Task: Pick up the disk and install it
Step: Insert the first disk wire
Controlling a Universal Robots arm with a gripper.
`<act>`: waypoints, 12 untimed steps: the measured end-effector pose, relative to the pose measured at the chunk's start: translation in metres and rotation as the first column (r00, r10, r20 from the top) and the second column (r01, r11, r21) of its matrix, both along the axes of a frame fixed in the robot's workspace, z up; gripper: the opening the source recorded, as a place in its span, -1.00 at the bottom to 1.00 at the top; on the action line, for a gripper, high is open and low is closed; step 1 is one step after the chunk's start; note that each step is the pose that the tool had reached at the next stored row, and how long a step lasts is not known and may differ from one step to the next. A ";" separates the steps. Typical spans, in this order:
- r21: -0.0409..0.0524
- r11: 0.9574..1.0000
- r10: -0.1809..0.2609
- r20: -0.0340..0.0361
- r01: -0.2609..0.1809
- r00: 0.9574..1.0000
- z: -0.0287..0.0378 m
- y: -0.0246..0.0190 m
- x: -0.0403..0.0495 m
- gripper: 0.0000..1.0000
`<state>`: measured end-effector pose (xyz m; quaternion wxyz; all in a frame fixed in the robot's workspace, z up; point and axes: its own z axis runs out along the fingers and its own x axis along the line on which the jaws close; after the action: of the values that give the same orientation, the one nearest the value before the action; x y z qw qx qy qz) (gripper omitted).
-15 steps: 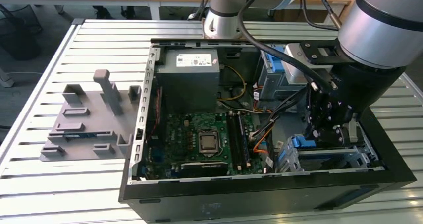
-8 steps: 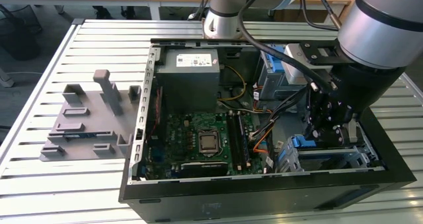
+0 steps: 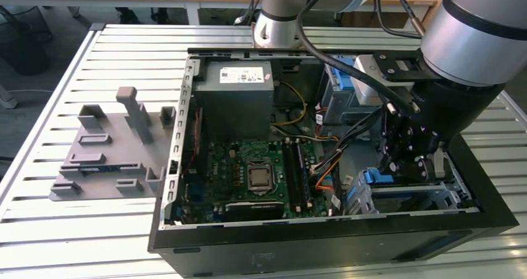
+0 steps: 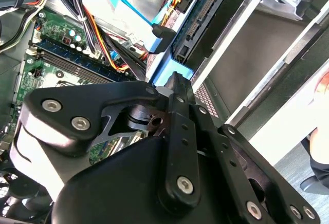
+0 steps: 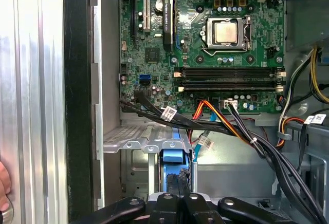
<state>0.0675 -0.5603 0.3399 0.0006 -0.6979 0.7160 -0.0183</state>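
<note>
Gripper (image 5: 177, 182) foremost in the first wrist view, jaws apparently clenched together, tips at the blue edge of the disk (image 5: 172, 158), seated in the drive cage (image 5: 138, 143) of the computer case (image 3: 329, 249).

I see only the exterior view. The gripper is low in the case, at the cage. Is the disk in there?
Observer: Yes. In the second wrist view the disk sits in the cage.
Operator: Where are the fingertips?
Observer: In the first wrist view the gripper is shut, tips at the disk's blue frame.
Operator: Anything nearby?
Observer: What looks like a hand, outside the case, in the first wrist view.
</note>
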 end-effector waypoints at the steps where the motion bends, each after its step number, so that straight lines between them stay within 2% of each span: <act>1: 0.000 1.000 0.000 0.000 0.000 1.000 -0.0001 0.0000 0.0000 -0.79; 4: 0.000 1.000 0.000 0.000 0.000 1.000 -0.0002 0.0000 0.0000 -0.79; 6: -0.002 1.000 0.000 0.005 0.000 1.000 -0.0004 0.0002 -0.0011 -0.79; 12: -0.003 1.000 -0.007 0.012 0.007 1.000 -0.0002 0.0001 -0.0012 -0.79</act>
<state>0.0663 -0.5602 0.3397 0.0038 -0.6954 0.7182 -0.0235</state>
